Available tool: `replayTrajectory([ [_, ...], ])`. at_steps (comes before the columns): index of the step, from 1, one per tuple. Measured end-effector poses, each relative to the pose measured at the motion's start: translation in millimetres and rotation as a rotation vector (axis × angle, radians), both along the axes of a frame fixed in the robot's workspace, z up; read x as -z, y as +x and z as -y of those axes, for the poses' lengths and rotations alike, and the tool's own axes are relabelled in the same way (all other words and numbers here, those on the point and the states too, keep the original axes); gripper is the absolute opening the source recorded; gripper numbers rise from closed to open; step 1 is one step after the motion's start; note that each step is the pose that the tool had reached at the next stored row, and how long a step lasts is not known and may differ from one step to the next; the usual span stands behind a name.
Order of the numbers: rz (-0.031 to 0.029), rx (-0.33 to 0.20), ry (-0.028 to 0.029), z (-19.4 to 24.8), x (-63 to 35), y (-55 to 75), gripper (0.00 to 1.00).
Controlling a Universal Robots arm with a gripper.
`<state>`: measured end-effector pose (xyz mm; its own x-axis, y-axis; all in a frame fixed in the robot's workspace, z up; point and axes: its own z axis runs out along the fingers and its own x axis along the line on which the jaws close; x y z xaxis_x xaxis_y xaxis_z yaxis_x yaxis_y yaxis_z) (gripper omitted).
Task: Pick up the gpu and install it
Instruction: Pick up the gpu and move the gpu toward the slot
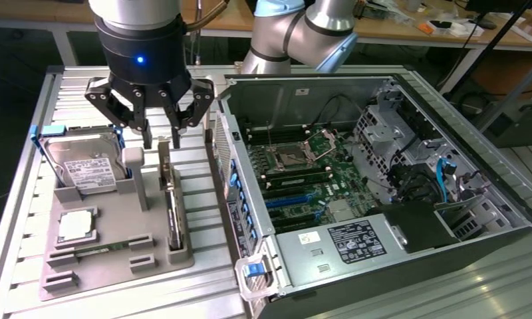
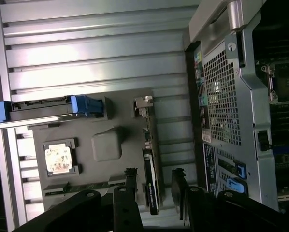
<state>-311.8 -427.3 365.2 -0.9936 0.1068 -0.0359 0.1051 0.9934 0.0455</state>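
The gripper point(image 1: 162, 137) hangs partly open and empty right above the gpu point(image 1: 172, 206), which stands on its edge in the gray tray point(image 1: 115, 266) beside the open computer case point(image 1: 310, 83), so nothing is picked up or put in yet.

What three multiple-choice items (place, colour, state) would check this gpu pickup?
1. The slim green-and-black gpu card with silver bracket is: A on edge in the grey holder tray beside the open computer case; B seated in the motherboard; C held aloft.
2. The light on the arm's black wrist housing glows: A red; B blue; C green.
3. The black-fingered gripper is: A shut on the card; B open over the card; C shut and empty.
Answers: A, it stands in the tray; B, a blue dot shows; B, its jaws stand apart astride it.
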Motion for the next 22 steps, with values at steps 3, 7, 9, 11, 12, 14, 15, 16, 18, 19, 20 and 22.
replayTrajectory([
  [3, 0.0003, 0.0, 0.0, 0.3, 1.9, 0.0, 0.42],
  [7, 0.0008, 0.0, 0.0001, 2.2, 11.9, 0.0, 0.42],
  [9, 0.0011, 0.0, 0.0001, 3.0, 17.4, 0.0, 0.42],
  [11, 0.0015, 0.0, 0.0, 3.3, 22.7, 0.0, 0.42],
  [12, 0.0015, 0.0, 0.0, 3.6, 24.7, 0.0, 0.42],
  [14, 0.0015, 0.0, 0.0, 3.7, 25.2, 0.0, 0.42],
  [15, 0.0016, 0.0, 0.0, 3.7, 25.4, 0.0, 0.42],
  [16, 0.0015, 0.0, 0.0, 3.7, 25.8, 0.0, 0.42],
  [18, 0.0016, 0.0, 0.0001, 3.7, 26.0, 0.0, 0.42],
  [19, 0.0016, 0.0, 0.0001, 3.7, 26.2, 0.0, 0.42],
  [20, 0.0016, 0.0, 0.0001, 3.7, 26.3, 0.0, 0.42],
  [22, 0.0016, 0.0, 0.0, 3.9, 26.7, 0.0, 0.42],
])
